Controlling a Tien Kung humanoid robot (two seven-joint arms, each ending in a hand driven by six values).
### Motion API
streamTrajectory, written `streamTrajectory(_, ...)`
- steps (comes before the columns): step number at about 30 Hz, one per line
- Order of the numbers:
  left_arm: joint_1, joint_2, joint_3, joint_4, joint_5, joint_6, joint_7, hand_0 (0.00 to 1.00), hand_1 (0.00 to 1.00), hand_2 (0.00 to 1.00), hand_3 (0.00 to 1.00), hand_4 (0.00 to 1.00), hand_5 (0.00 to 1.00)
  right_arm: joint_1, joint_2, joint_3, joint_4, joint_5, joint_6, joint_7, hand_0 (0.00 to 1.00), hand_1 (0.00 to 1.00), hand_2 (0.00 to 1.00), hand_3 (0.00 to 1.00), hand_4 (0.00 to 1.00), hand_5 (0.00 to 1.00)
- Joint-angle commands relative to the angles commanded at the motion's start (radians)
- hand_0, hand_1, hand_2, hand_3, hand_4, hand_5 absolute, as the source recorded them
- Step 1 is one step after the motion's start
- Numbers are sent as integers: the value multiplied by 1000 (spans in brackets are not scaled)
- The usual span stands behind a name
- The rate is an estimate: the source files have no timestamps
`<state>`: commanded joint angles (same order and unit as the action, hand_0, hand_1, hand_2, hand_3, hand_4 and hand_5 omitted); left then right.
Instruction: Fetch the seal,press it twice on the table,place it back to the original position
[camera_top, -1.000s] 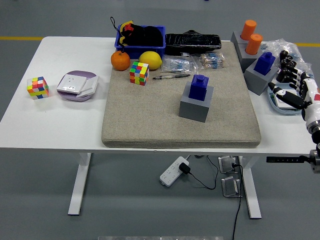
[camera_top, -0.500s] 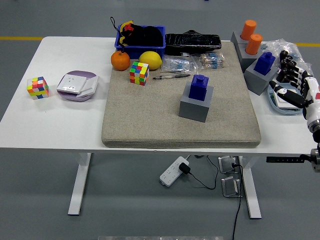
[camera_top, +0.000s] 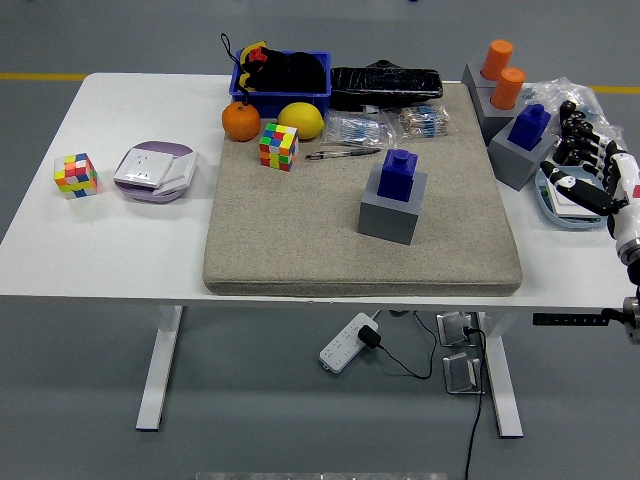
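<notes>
— Where did the seal stand?

— A blue seal (camera_top: 399, 175) sat upright in its grey block (camera_top: 393, 206) on the beige mat (camera_top: 300, 230), well to the left of the right hand (camera_top: 585, 165) and untouched. A second blue seal (camera_top: 529, 125) stood in another grey block (camera_top: 521, 153) just left of that hand, near its fingertips but apart from them.

— And the hand itself?

— It came in from the right edge on a white-and-black forearm (camera_top: 626, 215), hovering at the right end of the table (camera_top: 100, 240). Its dark fingers (camera_top: 572, 135) were loosely spread and pointed away from the robot, the thumb reaching left, and they gripped nothing. Under it lay a light blue tray (camera_top: 556, 210) and some clear plastic wrapping (camera_top: 570, 93). The left hand was out of sight.

— What lay beyond the hand?

— Two orange cylinders (camera_top: 503, 72) stood in a grey holder (camera_top: 483, 95), past the fingertips and a little to the left. Far to the left, across the mat's back edge, were packets of small parts (camera_top: 425, 120), pens (camera_top: 340, 152), a colour cube (camera_top: 279, 146), a lemon (camera_top: 301, 120) and an orange (camera_top: 240, 121). Behind them stood a blue bin (camera_top: 285, 95) with dark things in it, and a black bundle (camera_top: 385, 82).

— And the far left end?

— A purple-and-white box (camera_top: 155, 172) and another colour cube (camera_top: 76, 174) rested on the bare white top.

— The room?

— Grey floor, with a yellow line (camera_top: 40, 76) behind the table. Below it, a white power strip (camera_top: 345, 343) with a black cable (camera_top: 410, 365).
</notes>
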<state>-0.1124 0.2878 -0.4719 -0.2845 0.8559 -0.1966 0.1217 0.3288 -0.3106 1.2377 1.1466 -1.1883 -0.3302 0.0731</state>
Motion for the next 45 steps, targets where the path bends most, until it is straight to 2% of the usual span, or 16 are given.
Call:
streamTrajectory(18, 1, 6, 6, -1, 2, 0, -1, 826, 794, 757, 813, 738, 339, -3, -1, 3, 2, -2, 0, -2, 908, 859, 851, 850, 884, 242)
streamTrajectory(45, -1, -1, -1, 2, 3, -2, 0, 826, 793, 758, 813, 738, 339, 1, 4, 23, 2, -3, 3, 1, 908, 856, 850, 849, 884, 241)
